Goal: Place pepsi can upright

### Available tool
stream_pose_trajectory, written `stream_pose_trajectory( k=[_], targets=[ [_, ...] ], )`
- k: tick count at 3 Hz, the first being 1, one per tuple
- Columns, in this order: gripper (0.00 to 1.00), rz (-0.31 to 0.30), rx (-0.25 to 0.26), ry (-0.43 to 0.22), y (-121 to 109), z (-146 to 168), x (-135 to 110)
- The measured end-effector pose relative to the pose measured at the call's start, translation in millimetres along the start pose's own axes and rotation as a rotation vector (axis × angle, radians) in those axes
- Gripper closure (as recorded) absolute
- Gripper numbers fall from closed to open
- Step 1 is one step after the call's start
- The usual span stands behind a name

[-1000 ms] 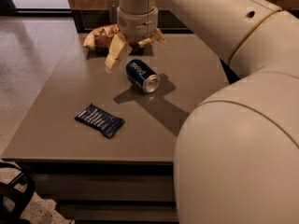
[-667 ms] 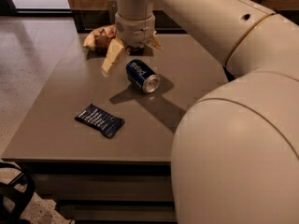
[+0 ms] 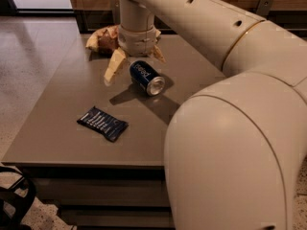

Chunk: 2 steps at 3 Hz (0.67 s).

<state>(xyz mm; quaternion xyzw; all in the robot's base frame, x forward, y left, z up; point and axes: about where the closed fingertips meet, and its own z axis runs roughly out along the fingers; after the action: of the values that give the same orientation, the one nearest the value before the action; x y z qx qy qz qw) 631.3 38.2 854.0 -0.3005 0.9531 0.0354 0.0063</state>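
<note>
Pepsi can (image 3: 147, 77) lies on its side in the far half of the desk (image 3: 57, 123), roughly midway between the left and right edges. Its long axis runs on a diagonal: the blue far end points toward the far-left corner, and the silver end faces the near-right corner. The gripper (image 3: 135, 60) hangs just over that far end, its two pale fingers spread wide, one on each side of the can and closed on nothing. Whether either finger touches the metal cannot be told.

So the can sits at and just nearer than the gripper, toward the near edge, and the spread fingers already straddle its axis — likely a good line for closing across the body before tipping it up. A chip bag (image 3: 101, 40) rests near the far edge behind the gripper, and a dark snack wrapper (image 3: 102, 123) lies well apart toward the near-left corner.
</note>
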Motion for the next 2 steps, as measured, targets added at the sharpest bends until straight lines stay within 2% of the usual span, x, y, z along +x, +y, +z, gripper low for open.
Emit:
stream_pose_trajectory(
  k=[2],
  targets=[
    [0.0, 0.026, -0.008, 0.041, -4.2, 29.2, -7.9]
  ],
)
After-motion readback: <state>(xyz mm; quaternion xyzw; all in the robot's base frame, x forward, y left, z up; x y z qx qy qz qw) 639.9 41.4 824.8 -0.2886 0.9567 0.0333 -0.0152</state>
